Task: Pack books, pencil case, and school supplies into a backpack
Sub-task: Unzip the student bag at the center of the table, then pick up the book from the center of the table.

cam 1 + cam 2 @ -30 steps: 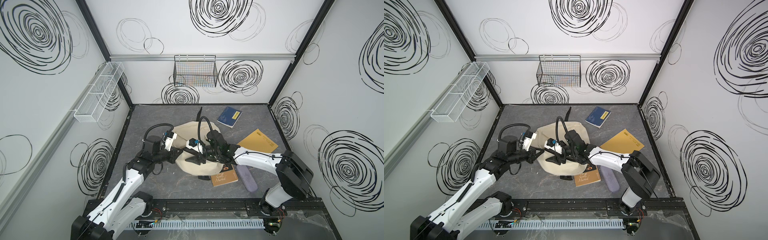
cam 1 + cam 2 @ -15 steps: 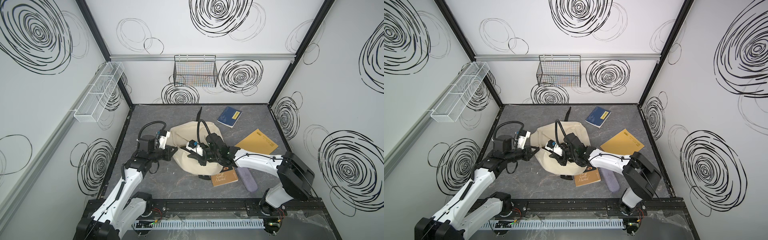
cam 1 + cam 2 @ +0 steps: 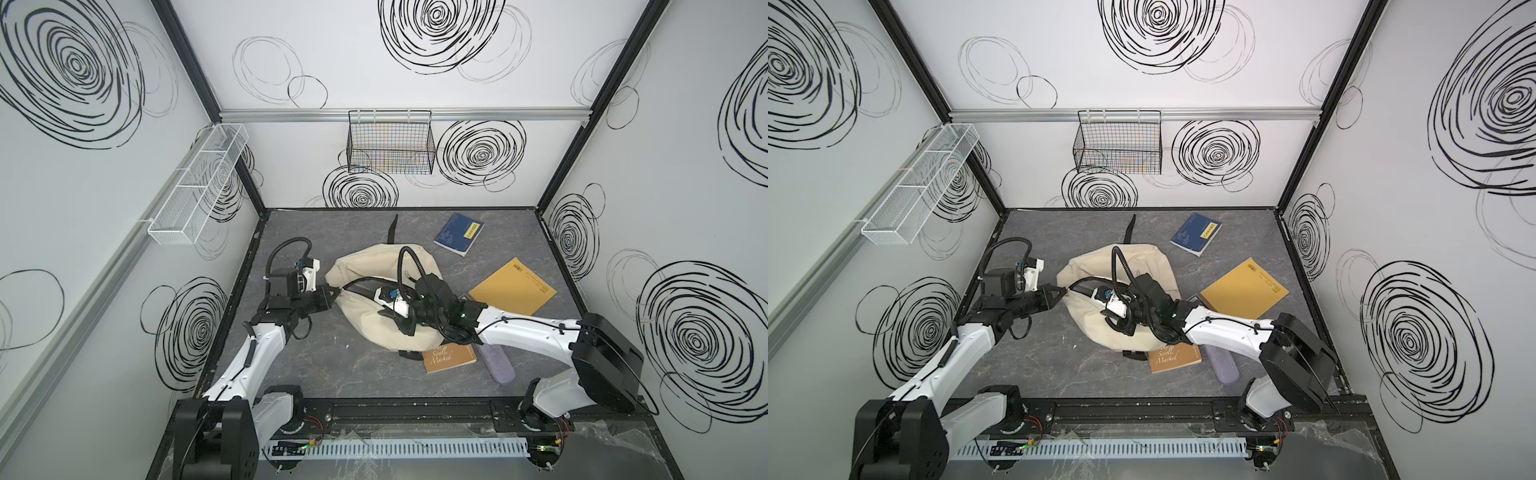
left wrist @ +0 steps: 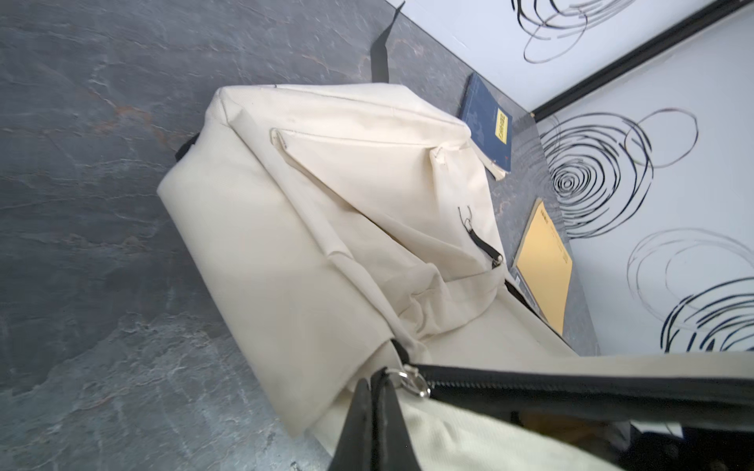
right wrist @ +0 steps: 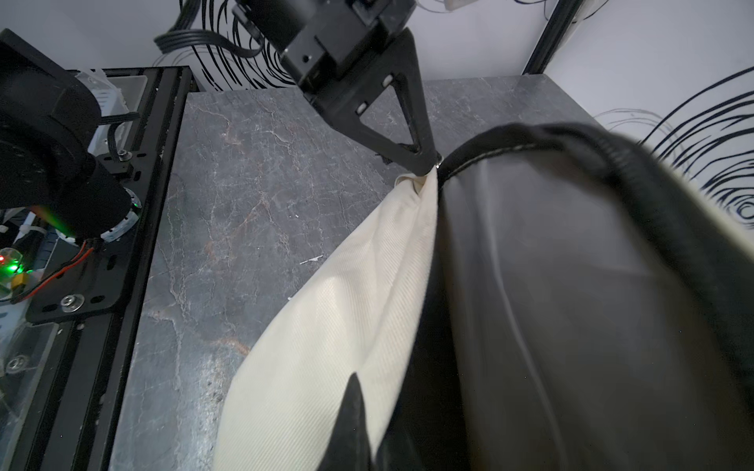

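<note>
Backpack is lying soft and sagging mid-table in a top view. In the left wrist view, the left gripper is pinching the zipper pull, probably the firmest handle. In the right wrist view, the right gripper is clamping limp rim cloth.

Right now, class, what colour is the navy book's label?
Yellow label, clearest in left wrist view.

White walls with black swirls, one bearing a wire basket, enclose grey floor.
</note>
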### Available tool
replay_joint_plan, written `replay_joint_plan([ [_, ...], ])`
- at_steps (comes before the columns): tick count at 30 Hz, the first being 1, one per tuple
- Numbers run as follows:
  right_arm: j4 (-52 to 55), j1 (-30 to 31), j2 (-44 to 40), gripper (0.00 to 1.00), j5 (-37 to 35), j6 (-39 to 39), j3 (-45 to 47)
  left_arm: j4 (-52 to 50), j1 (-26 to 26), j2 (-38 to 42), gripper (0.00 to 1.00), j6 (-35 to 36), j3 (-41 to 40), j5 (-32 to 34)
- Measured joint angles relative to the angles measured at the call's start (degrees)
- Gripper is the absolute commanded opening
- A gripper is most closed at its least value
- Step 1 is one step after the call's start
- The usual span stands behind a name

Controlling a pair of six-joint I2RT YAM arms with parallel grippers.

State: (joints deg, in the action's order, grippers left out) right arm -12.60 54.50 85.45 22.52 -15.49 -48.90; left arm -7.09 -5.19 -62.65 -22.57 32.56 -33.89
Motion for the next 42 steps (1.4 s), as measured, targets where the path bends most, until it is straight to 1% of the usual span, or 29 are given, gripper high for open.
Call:
replay_joint_plan([
  [4,-2.32,0.87,2.25,0.00,-1.77,-0.48,-0.22,0.26,-2.84,-2.19,0.00,-1.86,0.02,-1.70],
  [8,-2.73,1.03,6.75,0.01,-1.81,-0.83,-3.13,2.12,-4.04,-4.74,0.00,-3.63,0.02,-0.35],
  [10,-2.64,1.16,10.10,0.06,-1.49,-0.85,-6.23,3.19,-4.81,-5.84,0.00,-4.17,0.13,1.86],
  [12,-2.16,1.40,13.14,0.13,-1.22,-0.72,-9.44,4.52,-5.88,-6.58,0.02,-4.83,0.22,3.67],
  [14,-0.46,1.66,15.47,0.28,-0.26,0.13,-12.48,5.99,-7.50,-7.52,0.29,-5.22,0.72,7.41],
  [15,0.68,1.84,15.91,0.34,0.04,0.72,-13.42,6.88,-8.81,-8.22,0.39,-5.86,1.33,9.55],
  [18,2.89,2.62,15.28,0.51,-0.35,5.22,-14.25,9.22,-11.52,-8.76,0.58,-6.67,3.19,14.34],
  [21,2.89,3.58,10.08,0.64,-3.21,12.22,-10.34,10.36,-11.45,-5.86,0.66,-7.13,3.56,16.63],
  [24,1.97,4.57,-0.94,0.66,-8.20,21.77,-2.21,10.23,-10.56,-1.09,0.66,-7.06,3.58,18.80],
  [25,1.53,5.03,-5.57,0.66,-10.43,26.29,0.83,9.97,-9.55,0.74,0.66,-6.43,3.76,19.89],
  [26,1.20,5.44,-9.20,0.65,-12.13,29.57,3.23,9.70,-8.37,1.92,0.67,-5.79,4.09,20.52],
  [27,1.25,6.03,-13.77,0.65,-14.91,35.06,6.01,8.90,-6.01,3.17,0.70,-4.35,4.87,21.55],
  [28,1.49,6.64,-17.70,0.64,-17.16,39.58,8.48,8.04,-2.51,4.11,0.72,-2.49,5.97,22.62],
  [29,1.97,7.39,-20.96,0.64,-19.23,43.82,10.56,7.50,0.63,4.63,0.73,-0.92,6.95,23.32],
  [31,3.74,10.25,-27.89,0.65,-24.76,54.23,14.84,5.18,11.65,4.90,0.73,3.78,10.45,24.81],
  [32,5.18,12.39,-31.23,0.65,-27.78,59.49,16.85,4.17,15.96,4.59,0.73,5.33,12.02,24.96],
  [33,6.69,14.78,-34.51,0.65,-30.42,64.74,18.84,3.08,21.68,3.85,0.73,6.88,13.99,24.94],
  [35,10.51,20.57,-41.22,0.65,-36.30,77.09,22.69,0.76,32.06,1.05,0.72,9.62,17.88,24.65],
  [37,13.49,25.42,-45.46,0.66,-40.96,87.62,25.59,-1.27,40.33,-2.80,0.72,11.67,20.94,24.72],
  [38,14.99,27.98,-46.80,0.66,-43.47,93.24,26.80,-2.19,43.89,-5.07,0.73,12.52,22.12,24.57],
  [40,17.18,32.87,-47.34,0.67,-47.78,103.01,28.59,-3.48,49.22,-9.35,0.71,13.77,23.32,23.23],
  [42,19.89,37.00,-45.70,0.69,-50.77,112.19,29.55,-4.07,52.11,-13.86,0.71,14.36,23.63,20.92],
])
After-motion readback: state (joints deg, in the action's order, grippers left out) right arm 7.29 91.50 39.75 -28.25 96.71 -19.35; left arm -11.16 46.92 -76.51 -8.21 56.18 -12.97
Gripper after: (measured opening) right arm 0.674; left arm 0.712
